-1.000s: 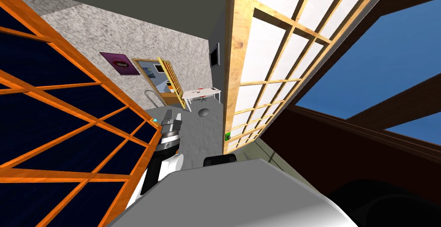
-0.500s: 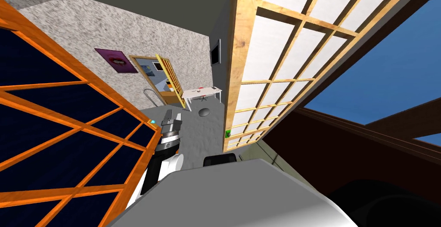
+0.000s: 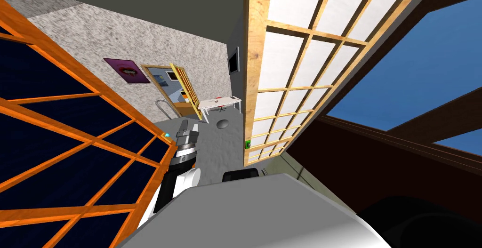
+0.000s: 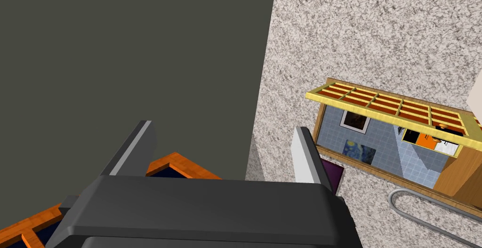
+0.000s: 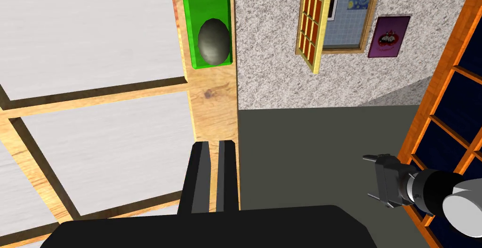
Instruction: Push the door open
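Head view, left to right:

- **Left of frame:** an orange-framed door point(image 3: 70, 132) with dark blue panes.
- **Just right of its edge, low centre-left:** the left gripper point(image 3: 188, 127). Its wrist view shows the fingers point(image 4: 136, 148) spread wide and holding nothing, aimed at the far wall.
- **Upper centre-left, well beyond:** a purple picture point(image 3: 123, 70), a yellow lattice door point(image 3: 181, 86) standing ajar, and a white table point(image 3: 220, 102).
- **Centre to upper right:** the light wood door point(image 3: 254, 71) with white panes. This is judged to be the task's thing. Its green plate point(image 3: 247, 144) sits low on the near edge.

Right wrist view:

- **Right gripper point(image 5: 213, 142):** the two fingers are drawn together with barely a gap and nothing between them. They lie along the door's edge stile point(image 5: 212, 104). Contact looks likely but cannot be confirmed.
- **Stile:** its long axis runs in line with the fingers.
- **Knob point(image 5: 214, 41):** the green plate carries a dark grey knob, which lies straight beyond the fingertips along the stile, well apart from them.

Assessment:

- The right arm is plainly the nearer and is at the free, knob-side edge, where a push has the most leverage.
- The left arm is well apart across the gap.
- The coming move is judged to be a press into the door's face, not along the stile. A push along the stile risks the fingers sliding off the edge
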Available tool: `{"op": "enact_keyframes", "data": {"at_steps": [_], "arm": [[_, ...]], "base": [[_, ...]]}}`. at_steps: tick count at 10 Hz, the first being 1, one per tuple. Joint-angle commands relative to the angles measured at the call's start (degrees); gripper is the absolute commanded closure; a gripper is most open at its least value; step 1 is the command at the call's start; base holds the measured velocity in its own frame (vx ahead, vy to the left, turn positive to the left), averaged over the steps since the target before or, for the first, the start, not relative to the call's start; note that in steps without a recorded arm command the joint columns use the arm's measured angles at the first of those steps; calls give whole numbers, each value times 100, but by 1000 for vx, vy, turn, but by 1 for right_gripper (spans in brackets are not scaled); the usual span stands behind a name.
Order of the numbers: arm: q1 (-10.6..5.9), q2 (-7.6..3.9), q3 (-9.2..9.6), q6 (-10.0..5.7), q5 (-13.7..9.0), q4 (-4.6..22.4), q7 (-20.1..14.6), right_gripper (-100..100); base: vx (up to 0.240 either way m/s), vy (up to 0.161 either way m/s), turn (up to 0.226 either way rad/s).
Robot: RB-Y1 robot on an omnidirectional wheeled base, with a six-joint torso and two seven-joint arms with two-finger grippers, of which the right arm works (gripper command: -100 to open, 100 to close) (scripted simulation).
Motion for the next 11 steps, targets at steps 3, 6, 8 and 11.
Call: {"op": "enact_keyframes", "data": {"at_steps": [3, 6, 8, 11], "arm": [[-69, 191, -331, 296, -378, -37, 67, -100], [-129, 72, -373, 383, -422, -41, 61, -100], [-163, 14, -384, 450, -432, -69, 41, -100], [-232, 61, -407, 586, -452, -127, 3, -100]], "base": [[72, 236, -178], [83, 145, -45], [180, 49, 14], [203, 18, 41]]}}
